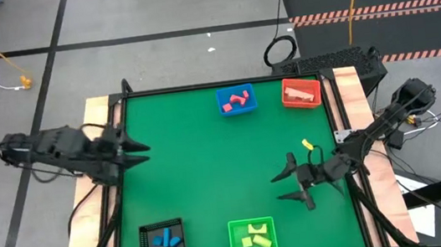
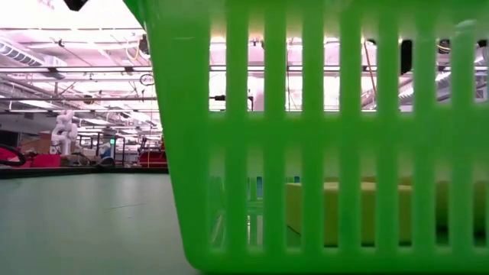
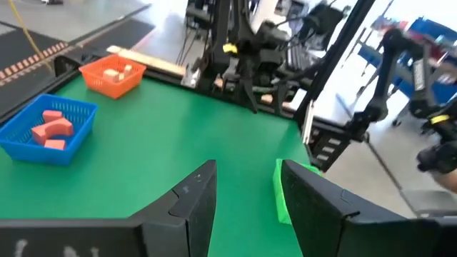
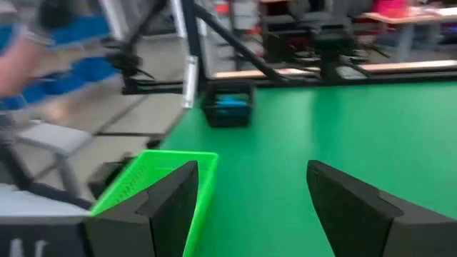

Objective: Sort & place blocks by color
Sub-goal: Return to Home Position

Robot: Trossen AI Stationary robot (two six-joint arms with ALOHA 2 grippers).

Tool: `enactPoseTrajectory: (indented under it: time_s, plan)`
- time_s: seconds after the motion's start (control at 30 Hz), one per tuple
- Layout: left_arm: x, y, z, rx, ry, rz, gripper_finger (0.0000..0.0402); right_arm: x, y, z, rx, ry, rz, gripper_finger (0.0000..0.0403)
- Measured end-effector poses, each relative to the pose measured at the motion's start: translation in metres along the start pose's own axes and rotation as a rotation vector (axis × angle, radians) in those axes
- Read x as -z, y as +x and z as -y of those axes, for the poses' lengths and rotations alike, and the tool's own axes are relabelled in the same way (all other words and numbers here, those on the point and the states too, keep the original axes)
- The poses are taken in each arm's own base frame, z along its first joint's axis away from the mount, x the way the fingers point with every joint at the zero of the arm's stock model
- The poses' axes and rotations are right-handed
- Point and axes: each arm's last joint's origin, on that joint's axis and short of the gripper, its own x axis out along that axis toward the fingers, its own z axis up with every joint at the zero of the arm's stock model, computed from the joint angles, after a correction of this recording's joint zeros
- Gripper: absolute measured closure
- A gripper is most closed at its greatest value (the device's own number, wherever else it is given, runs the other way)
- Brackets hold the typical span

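The green surface carries four trays and no loose block that I can make out, so the sorting looks done and only the retreat to rest remains.

The right arm reaches in from the 3 o'clock edge. The right tool hangs at about 4 o'clock of the surface, its fingers spread wide with nothing between them. The left arm is still moving at the 9 o'clock edge. The left tool is just over the border, parted a moderate way and likewise empty.

The green tray sits at 6 o'clock, near the right tool, and the black tray at 7. The blue tray is at 12 and the orange tray at 1.

The blocks lie inside them:
- yellow-lime blocks in the green tray
- blue blocks in the black tray
- pink blocks in the blue tray
- tan blocks in the orange tray

To do this step well, the right arm should probably rise first, then fold back toward 3 o'clock. That path avoids sweeping toward 6, where a low finger could clip the green tray's wall.
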Motion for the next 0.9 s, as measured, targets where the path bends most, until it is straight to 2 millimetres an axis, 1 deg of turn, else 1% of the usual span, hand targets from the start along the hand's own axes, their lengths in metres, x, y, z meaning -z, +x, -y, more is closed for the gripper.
enactPoseTrajectory:
  time_s: [0.13, 0.27, 0.4, 0.5, 0.6, 0.73, 0.9]
  plan:
    - [0.005, -0.015, -0.005, 0.013, -0.027, 0.039, 0.0243, 0.005, -0.004, 0.002, -0.017, 0.005, 0.012, 0.0151]
    - [0.026, -0.015, -0.013, 0.014, -0.083, 0.036, 0.0243, 0.012, -0.006, 0.004, -0.013, -0.002, -0.008, 0.0151]
    - [0.063, -0.001, -0.025, 0.021, -0.145, 0.042, 0.0243, 0.018, -0.009, 0.007, -0.008, 0.003, -0.023, 0.0151]
    - [0.087, 0.011, -0.032, 0.053, -0.142, 0.092, 0.0243, 0.019, -0.011, 0.008, -0.012, 0.009, -0.008, 0.0151]
    - [0.110, 0.023, -0.038, 0.096, -0.098, 0.146, 0.0243, 0.022, -0.014, 0.009, -0.014, 0.010, 0.002, 0.0151]
    - [0.131, 0.032, -0.043, 0.139, -0.040, 0.210, 0.0243, 0.028, -0.017, 0.012, -0.013, 0.011, -0.003, 0.0151]
    - [0.149, 0.039, -0.049, 0.137, -0.036, 0.207, 0.0243, 0.032, -0.021, 0.014, -0.013, 0.012, 0.002, 0.0151]
